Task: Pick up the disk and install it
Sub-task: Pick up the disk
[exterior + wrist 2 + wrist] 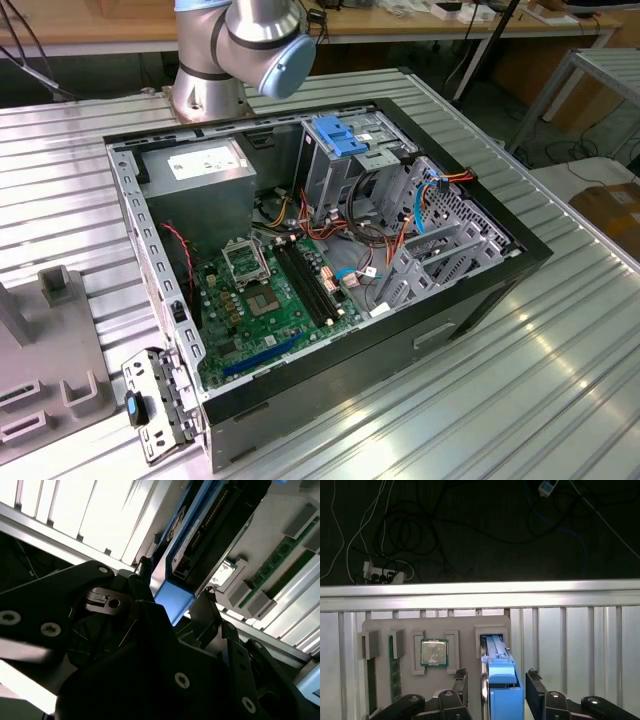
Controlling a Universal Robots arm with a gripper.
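"Ribbed metal table, cables trailing across the dark floor beyond it. Where is the disk sitting?"
"It is standing on edge in a slot of the grey tray, near the chip, upright, I judge, so my jaws can close across it."
"Are you gripping it?"
"Not yet. My gripper is hanging open, one jaw on each side, neither seeming to touch."

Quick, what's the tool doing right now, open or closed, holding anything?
Tool: open, one finger on each side of the disk, not clamped on it; holding nothing.
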